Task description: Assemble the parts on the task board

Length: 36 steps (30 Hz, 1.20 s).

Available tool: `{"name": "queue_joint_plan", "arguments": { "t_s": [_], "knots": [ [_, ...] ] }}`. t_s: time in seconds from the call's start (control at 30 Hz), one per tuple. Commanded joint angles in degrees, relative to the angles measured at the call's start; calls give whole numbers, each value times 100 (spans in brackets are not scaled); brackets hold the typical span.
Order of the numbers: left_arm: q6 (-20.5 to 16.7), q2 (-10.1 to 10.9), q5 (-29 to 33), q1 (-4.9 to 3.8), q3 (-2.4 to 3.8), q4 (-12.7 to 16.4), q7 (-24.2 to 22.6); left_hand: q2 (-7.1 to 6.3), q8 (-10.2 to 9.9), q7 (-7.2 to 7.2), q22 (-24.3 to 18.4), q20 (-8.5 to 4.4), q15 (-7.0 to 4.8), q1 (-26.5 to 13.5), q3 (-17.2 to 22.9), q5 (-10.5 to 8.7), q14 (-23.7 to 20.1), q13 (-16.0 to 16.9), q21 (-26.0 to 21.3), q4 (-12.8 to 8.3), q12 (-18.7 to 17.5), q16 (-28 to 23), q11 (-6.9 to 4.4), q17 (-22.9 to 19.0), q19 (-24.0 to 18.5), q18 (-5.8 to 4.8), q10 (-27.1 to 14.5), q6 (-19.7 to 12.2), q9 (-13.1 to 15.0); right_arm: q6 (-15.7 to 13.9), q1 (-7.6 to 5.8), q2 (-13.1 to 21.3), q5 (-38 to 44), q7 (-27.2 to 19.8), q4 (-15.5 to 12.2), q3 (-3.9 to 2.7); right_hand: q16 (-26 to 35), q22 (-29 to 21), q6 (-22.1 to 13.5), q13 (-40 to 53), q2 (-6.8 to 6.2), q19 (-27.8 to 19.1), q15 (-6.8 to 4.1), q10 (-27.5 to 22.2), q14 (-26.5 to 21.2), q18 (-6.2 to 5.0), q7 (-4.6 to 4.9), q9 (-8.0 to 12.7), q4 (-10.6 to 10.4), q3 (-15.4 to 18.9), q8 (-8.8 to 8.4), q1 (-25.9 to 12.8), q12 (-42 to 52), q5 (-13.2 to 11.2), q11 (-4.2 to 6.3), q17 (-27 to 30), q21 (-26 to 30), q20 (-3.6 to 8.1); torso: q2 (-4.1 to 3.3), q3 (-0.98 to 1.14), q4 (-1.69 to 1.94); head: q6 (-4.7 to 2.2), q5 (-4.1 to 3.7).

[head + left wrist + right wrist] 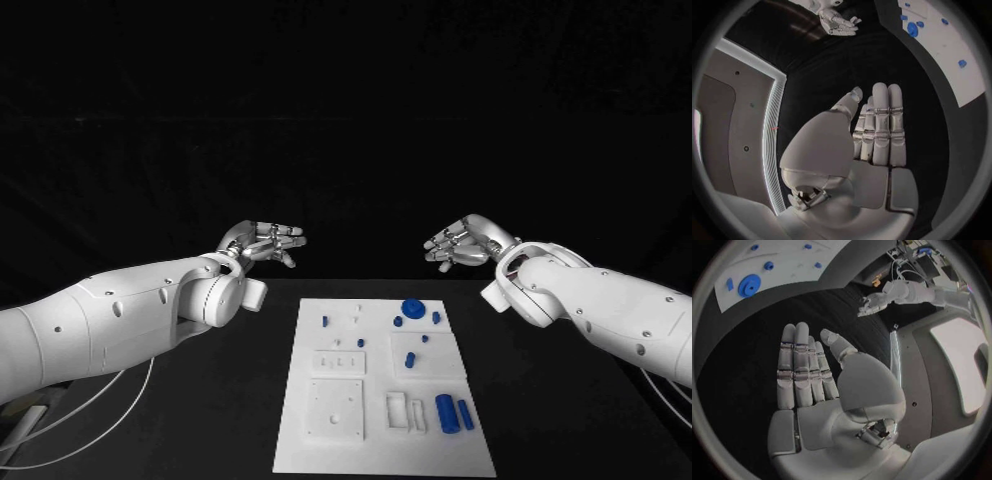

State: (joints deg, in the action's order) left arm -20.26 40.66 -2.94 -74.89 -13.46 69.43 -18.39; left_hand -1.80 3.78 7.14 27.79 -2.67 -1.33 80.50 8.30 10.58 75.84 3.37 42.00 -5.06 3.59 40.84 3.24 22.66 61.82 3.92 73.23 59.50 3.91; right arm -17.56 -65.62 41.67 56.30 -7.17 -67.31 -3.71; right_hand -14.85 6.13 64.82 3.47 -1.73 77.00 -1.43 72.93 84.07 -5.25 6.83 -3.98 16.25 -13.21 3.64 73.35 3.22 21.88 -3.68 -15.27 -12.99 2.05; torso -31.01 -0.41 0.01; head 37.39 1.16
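The white task board (346, 440) lies in the middle of the black table, with several small blue parts on it. A blue disc (414, 306) sits near its far edge, and two blue cylinders (453, 413) lie at its near right. My left hand (264, 242) hovers above the table beyond the board's far left corner, fingers stretched out and holding nothing. My right hand (463, 243) hovers beyond the far right corner, likewise empty. The left wrist view shows my left hand (873, 131) flat with straight fingers; the right wrist view shows my right hand (807, 367) the same way.
White cables (87, 420) hang under my left arm at the table's left edge. The board (954, 50) and its blue disc (749, 285) show at the rims of the wrist views. Dark table surface surrounds the board.
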Motion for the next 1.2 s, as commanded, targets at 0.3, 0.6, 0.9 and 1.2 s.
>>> {"name": "queue_joint_plan", "arguments": {
  "t_s": [0.3,0.6,0.9,1.2],
  "knots": [
    [267,410,-515,-81,24,759,82,-103,-19,11,690,-23,-30,-212,152,-15,60,7,940,-85,-10,1074,29,396,-110,194,-156,-16,11,288,12,96,3281,1023,-613,-8,-2274,575,-104,4,-377,676,-51,-270,120,-255,1,5,-30,148,5,61,17,-267,-27,-1784,-839,125,-218,-10,89,-73,-54],
    [262,718,-609,-105,112,1327,95,-223,-18,57,803,46,26,-315,150,-23,250,6,1145,-92,-18,1230,153,316,-31,324,-592,-121,17,150,77,102,4298,1479,-885,-9,-3025,833,-259,14,-577,811,12,-664,-77,-346,32,-10,-249,738,-2,257,15,-405,-119,-2335,-1002,44,-427,7,99,-106,-104],
    [287,880,-665,-129,207,1721,117,-223,-16,66,813,74,42,-329,89,-31,252,6,1193,-102,-19,1292,175,225,-44,362,-663,-136,21,67,230,46,4840,1659,-914,-8,-3536,1138,-90,9,-640,835,50,-475,-114,-177,-27,-11,-118,-17,-6,116,9,-672,-73,-2410,-1182,35,-575,18,110,-199,-167],
    [262,955,-677,-144,301,1933,103,-209,-17,69,806,75,44,-325,57,-16,269,6,1210,-107,-18,1332,181,186,-33,369,-687,-144,22,33,381,-107,5127,1742,-757,-9,-3702,1397,-14,5,-749,762,48,-432,-146,-189,-45,-10,-150,-661,-5,20,10,-849,-60,-2308,-1298,40,-703,38,144,-164,-159]
  ]
}}
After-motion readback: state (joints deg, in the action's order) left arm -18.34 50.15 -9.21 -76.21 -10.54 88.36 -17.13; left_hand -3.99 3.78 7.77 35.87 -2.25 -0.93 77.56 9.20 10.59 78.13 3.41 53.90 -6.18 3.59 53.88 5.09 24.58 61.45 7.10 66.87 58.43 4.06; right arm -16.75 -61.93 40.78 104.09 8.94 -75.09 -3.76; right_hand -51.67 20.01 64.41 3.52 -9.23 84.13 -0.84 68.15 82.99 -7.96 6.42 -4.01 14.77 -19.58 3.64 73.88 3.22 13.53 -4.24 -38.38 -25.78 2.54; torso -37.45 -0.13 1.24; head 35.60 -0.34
